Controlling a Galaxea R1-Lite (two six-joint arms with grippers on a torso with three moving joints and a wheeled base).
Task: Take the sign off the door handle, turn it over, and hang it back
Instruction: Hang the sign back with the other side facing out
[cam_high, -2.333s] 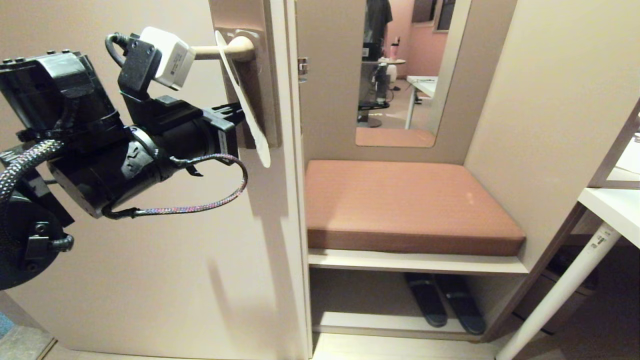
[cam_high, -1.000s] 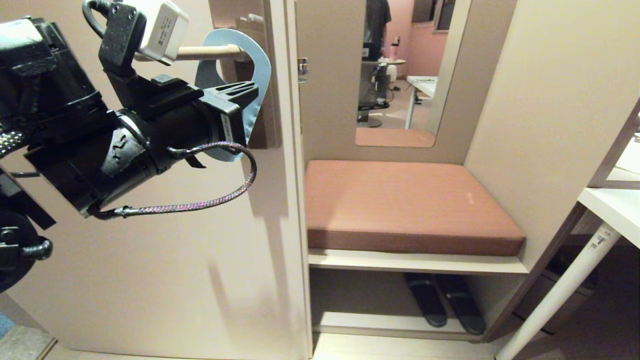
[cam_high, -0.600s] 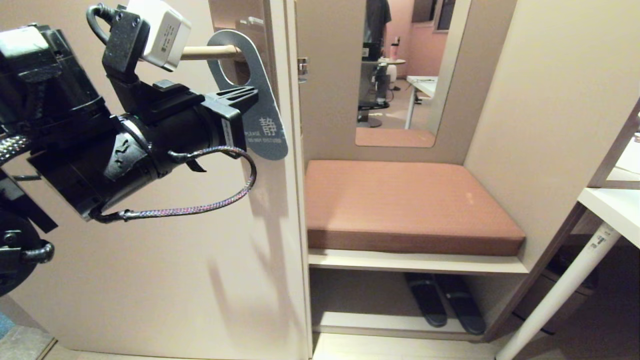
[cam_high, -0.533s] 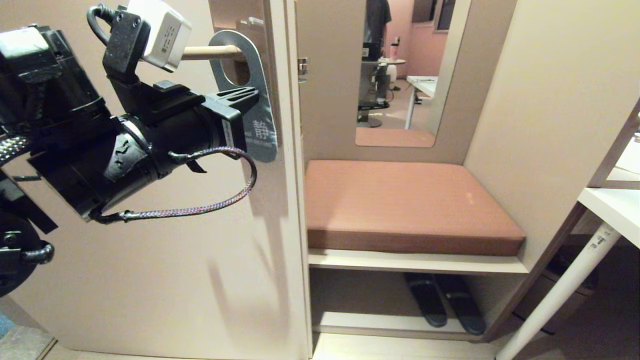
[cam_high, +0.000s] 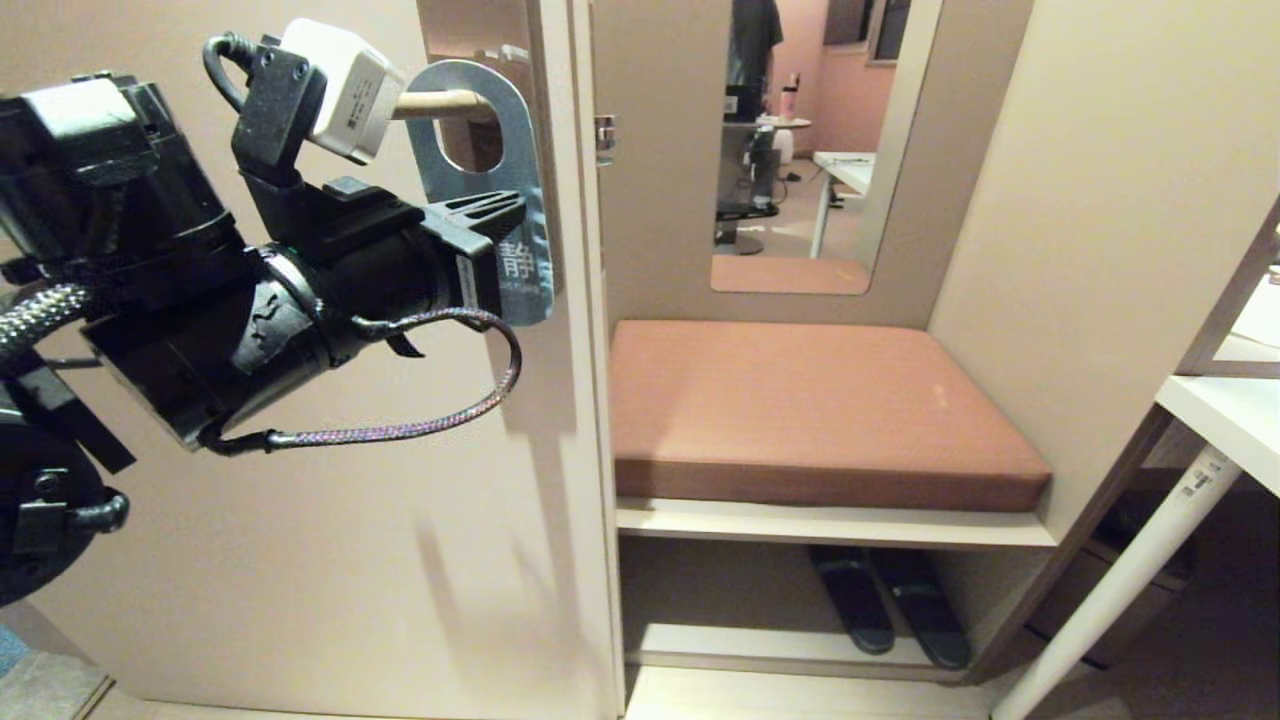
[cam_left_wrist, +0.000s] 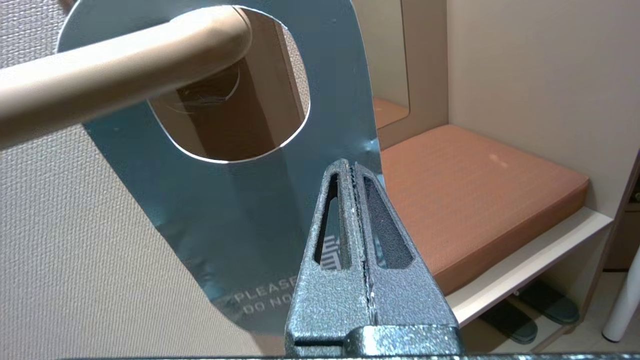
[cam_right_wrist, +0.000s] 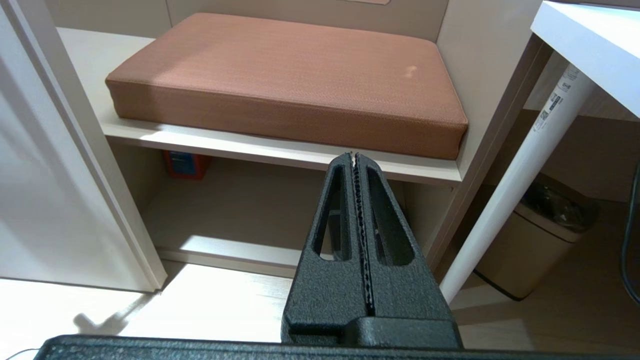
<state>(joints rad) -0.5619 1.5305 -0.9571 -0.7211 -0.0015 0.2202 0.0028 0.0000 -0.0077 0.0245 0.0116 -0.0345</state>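
The sign (cam_high: 527, 150) hangs by its oval hole on the cream door handle (cam_high: 445, 100), blue side out, with "PLEASE DO NO…" legible in the left wrist view. It hangs close to straight against the brown backplate (cam_high: 470, 25). My left gripper (cam_high: 518, 200) is shut, its tips just in front of the sign's middle near its right edge. The sign (cam_left_wrist: 240, 210) lies flat behind both fingers of that gripper (cam_left_wrist: 351, 165), not between them, under the handle (cam_left_wrist: 120, 70). My right gripper (cam_right_wrist: 354, 156) is shut and empty, low before the bench shelf.
Right of the door edge (cam_high: 580, 400) is a niche with a brown cushioned bench (cam_high: 810, 410), dark slippers (cam_high: 890, 600) underneath and a mirror (cam_high: 800, 150) reflecting a person. A white table leg (cam_high: 1130, 570) stands at the right, with a bin (cam_right_wrist: 540, 240) behind it.
The sign turned from edge-on and white to blue side out, swung its lower end right, then settled back near straight. My left arm shifted slightly right.
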